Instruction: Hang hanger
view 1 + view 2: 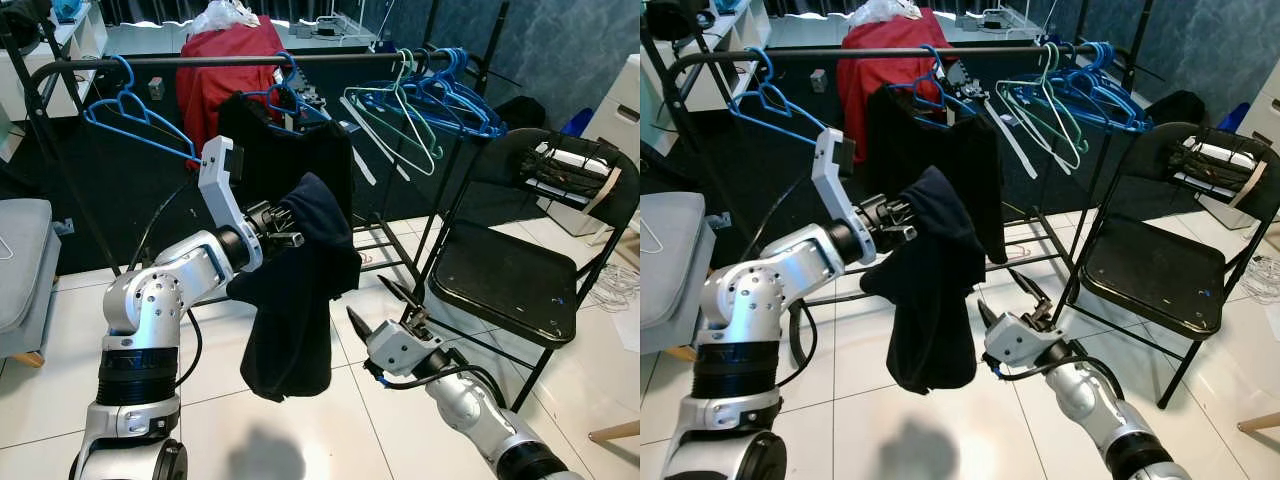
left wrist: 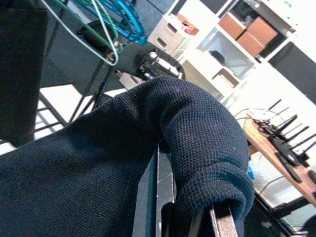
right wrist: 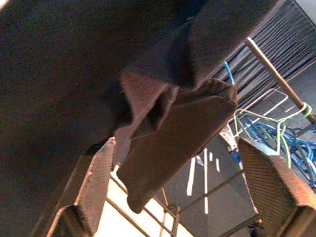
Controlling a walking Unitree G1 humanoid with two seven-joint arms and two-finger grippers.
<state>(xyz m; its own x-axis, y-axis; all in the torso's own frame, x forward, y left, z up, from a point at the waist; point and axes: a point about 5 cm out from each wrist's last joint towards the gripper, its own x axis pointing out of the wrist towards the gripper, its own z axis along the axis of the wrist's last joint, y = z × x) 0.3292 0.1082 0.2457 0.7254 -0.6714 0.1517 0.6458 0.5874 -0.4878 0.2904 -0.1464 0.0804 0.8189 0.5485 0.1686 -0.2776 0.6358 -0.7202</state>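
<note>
A dark navy garment (image 1: 295, 300) hangs draped over my left gripper (image 1: 293, 232), in front of the clothes rack rail (image 1: 150, 62). The left wrist view has the knit cloth (image 2: 197, 143) wrapped over the fingers, which sit close together under it. My right gripper (image 1: 378, 305) is to the right of the garment's lower half, open and holding nothing. In the right wrist view its fingers (image 3: 91, 187) stand wide apart under the cloth. On the rail hang an empty blue hanger (image 1: 130, 115), a black garment on a blue hanger (image 1: 290, 150), and green and blue hangers (image 1: 410, 110).
A black folding chair (image 1: 510, 280) stands at the right, close to my right arm, with a bundle on its backrest (image 1: 565, 175). A red garment (image 1: 225, 70) lies behind the rack. A grey cushioned seat (image 1: 20, 260) is at the left. White tiled floor (image 1: 300, 430) lies below.
</note>
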